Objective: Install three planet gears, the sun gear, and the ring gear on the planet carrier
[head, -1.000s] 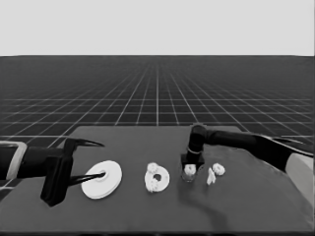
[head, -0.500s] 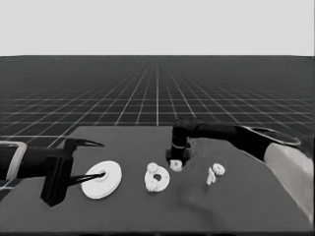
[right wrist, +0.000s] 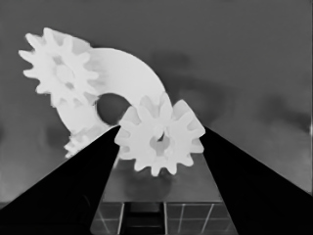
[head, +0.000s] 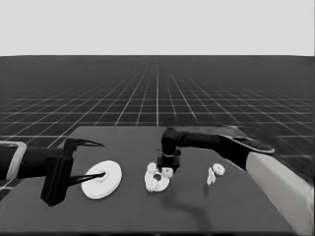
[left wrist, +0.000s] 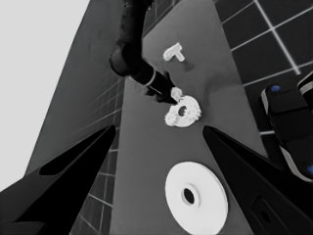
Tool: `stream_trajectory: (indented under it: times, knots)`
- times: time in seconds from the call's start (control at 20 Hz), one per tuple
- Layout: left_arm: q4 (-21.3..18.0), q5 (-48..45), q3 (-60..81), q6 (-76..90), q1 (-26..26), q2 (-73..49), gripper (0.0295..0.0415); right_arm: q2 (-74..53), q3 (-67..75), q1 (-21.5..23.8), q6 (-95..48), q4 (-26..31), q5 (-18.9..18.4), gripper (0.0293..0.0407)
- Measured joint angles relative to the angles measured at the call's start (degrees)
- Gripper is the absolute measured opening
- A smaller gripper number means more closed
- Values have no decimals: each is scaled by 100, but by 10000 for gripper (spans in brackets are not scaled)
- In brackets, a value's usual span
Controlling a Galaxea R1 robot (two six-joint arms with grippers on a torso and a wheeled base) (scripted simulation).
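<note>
The right gripper [head: 167, 169] is positioned over the middle of the table [head: 128, 216], directly above the far edge of the smaller round part [head: 156, 182]. Its fingers are clamped on one small gear [right wrist: 161, 138]; in the right wrist view the gear sits between the two black fingers, touching both, with its teeth and centre hole clearly visible. The held gear overlaps the rim of the smaller round part [right wrist: 128, 78] in that view; whether it is resting on the part or held just above it cannot be told. A second gear [right wrist: 59, 69] lies on the smaller round part at the opposite side of its centre hole, and a third gear [right wrist: 79, 143] shows partly at the part's edge, beside the gripper's finger. In the left wrist view the right gripper [left wrist: 168, 93] holds the gear [left wrist: 176, 92] at the edge of the smaller round part [left wrist: 183, 112]. The larger round part [head: 102, 179] lies flat on the table's left portion, well apart from the smaller one. The left gripper [head: 96, 160] waits at the table's left end with its fingers apart, one fingertip over the larger round part's centre hole; the part is not held. To the right, another gear [head: 218, 169] and a thin white piece [head: 210, 177] lie just beside each other on the table.
</note>
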Motion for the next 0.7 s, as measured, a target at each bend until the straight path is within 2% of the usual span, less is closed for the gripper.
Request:
stream_trajectory:
  times: [0.15,0.4,0.45,0.5,0.55,0.7]
  knots:
    - [0,0,0,0,0,0,385,63,-216,-246,-122,-217,109,312]
    - [0,0,0,0,0,0,385,78,-268,-293,-151,-267,138,312]
    - [0,0,0,0,0,0,385,79,-270,-295,-151,-269,139,344]
    - [0,0,0,0,0,0,385,79,-271,-296,-152,-270,140,372]
    - [0,0,0,0,0,0,385,79,-271,-296,-152,-270,140,381]
    - [0,0,0,0,0,0,385,79,-272,-297,-152,-271,141,385]
